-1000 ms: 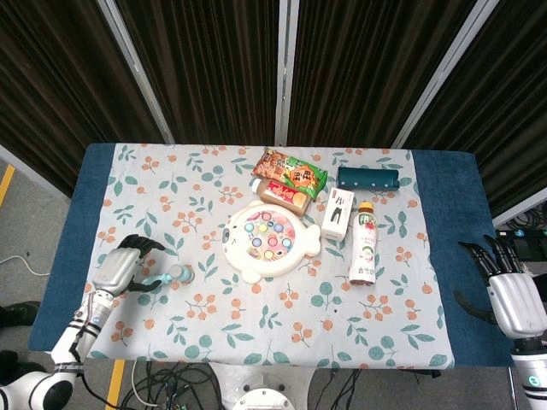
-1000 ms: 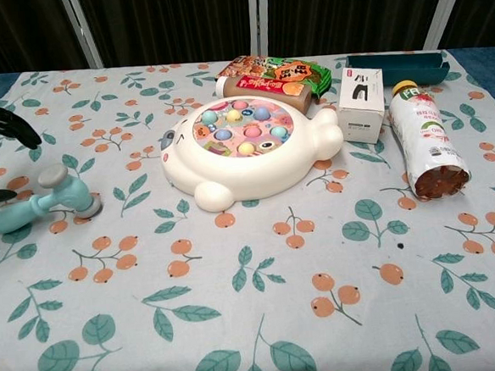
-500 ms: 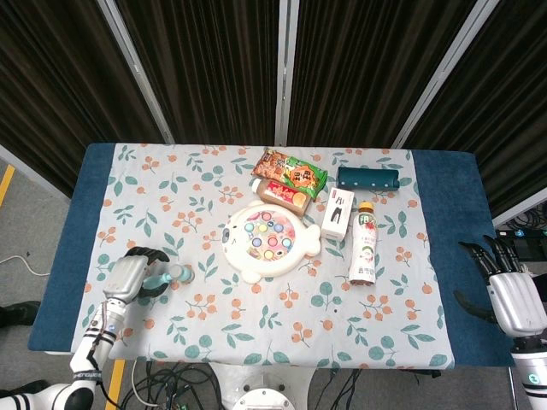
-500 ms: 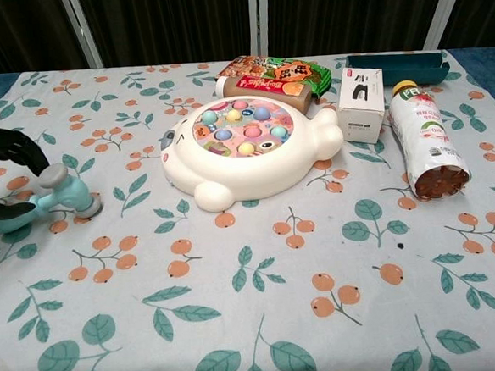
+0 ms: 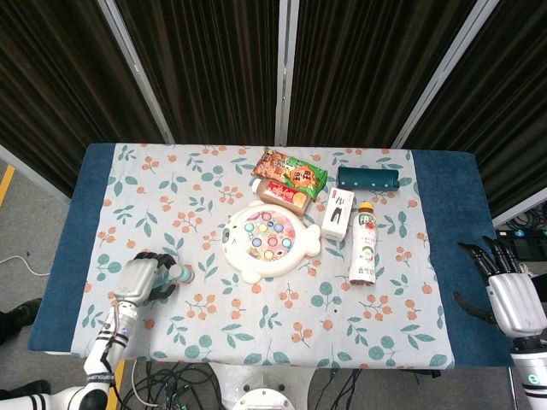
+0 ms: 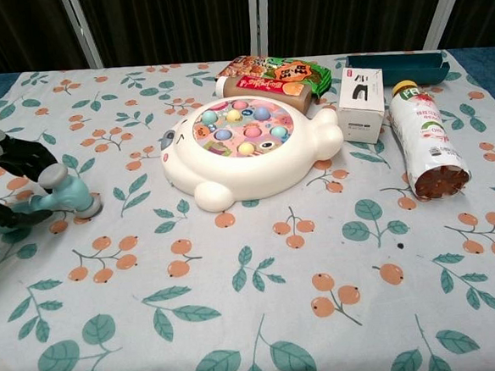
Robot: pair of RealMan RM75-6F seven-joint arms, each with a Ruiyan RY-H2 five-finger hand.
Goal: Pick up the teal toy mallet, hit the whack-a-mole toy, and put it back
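Observation:
The teal toy mallet (image 5: 179, 272) lies on the tablecloth at the front left, its grey-capped head (image 6: 71, 191) pointing toward the middle. My left hand (image 5: 141, 278) has its dark fingers (image 6: 12, 155) curled around the mallet's handle, which they hide. The white fish-shaped whack-a-mole toy (image 5: 269, 241) with pastel pegs sits at the table's centre (image 6: 245, 147), well to the right of the mallet. My right hand (image 5: 513, 295) hangs past the table's right edge with its fingers spread and nothing in it; the chest view does not show it.
A drink bottle (image 5: 365, 243) lies right of the toy, with a white box (image 5: 338, 213) beside it. Snack packs (image 5: 291, 171) and a dark teal box (image 5: 368, 178) lie behind. The floral cloth (image 6: 264, 303) in front is bare.
My left hand has slid right along the table onto the mallet's handle and its fingers have curled around it. The mallet and my right hand have stayed in place.

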